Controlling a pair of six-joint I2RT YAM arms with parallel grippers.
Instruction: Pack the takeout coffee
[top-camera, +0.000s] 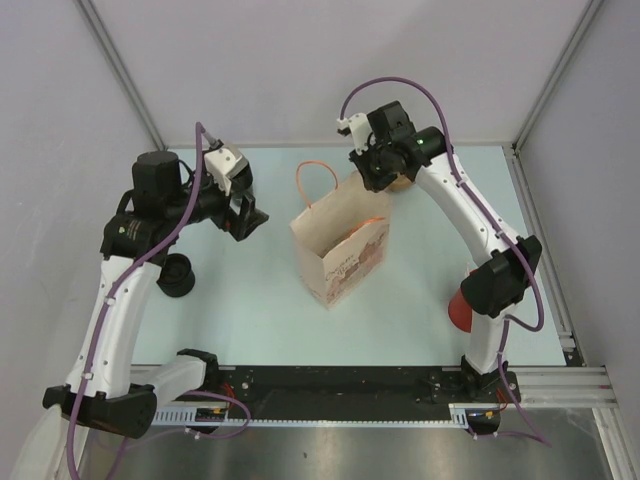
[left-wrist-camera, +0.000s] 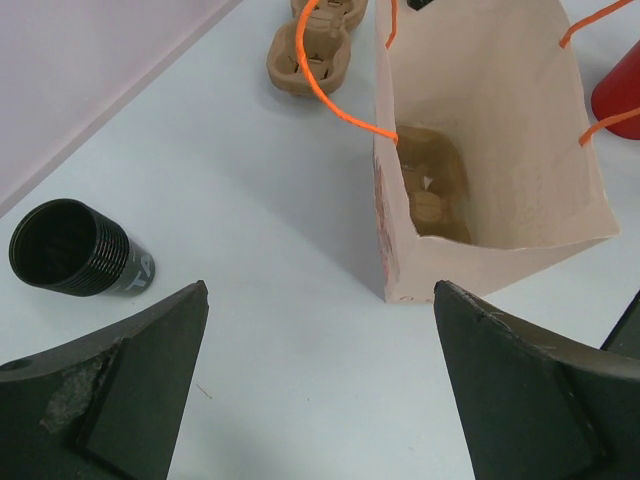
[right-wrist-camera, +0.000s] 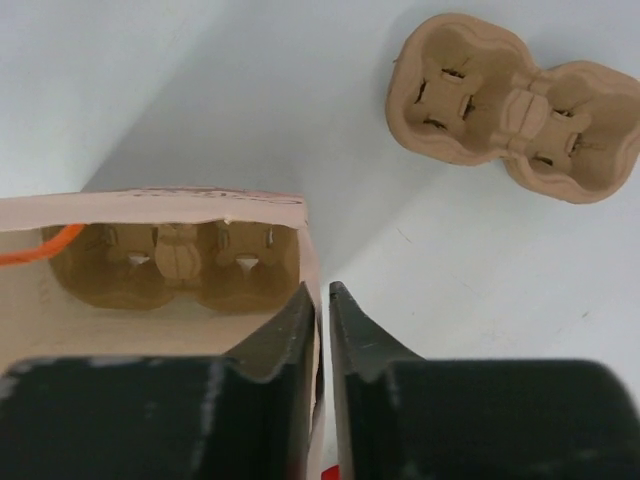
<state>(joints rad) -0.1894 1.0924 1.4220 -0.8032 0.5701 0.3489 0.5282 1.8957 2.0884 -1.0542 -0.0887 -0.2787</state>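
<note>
The paper bag (top-camera: 340, 250) is standing upright and open in the middle of the counter (top-camera: 250, 320), with a cardboard cup carrier (right-wrist-camera: 175, 265) lying at its bottom. The right arm (top-camera: 470, 215) is leaning over it, and its jaws are pinching the bag's top edge, almost fully closed on the paper. A second carrier (right-wrist-camera: 515, 105) is lying on the counter just beyond the bag. The left arm (top-camera: 120, 290) is hovering to the bag's left, its jaws spread wide and gripping nothing. A black cup (left-wrist-camera: 75, 250) is resting on the counter near that arm, and a red cup (top-camera: 458, 310) is sitting beside the right arm, partly hidden by it.
</note>
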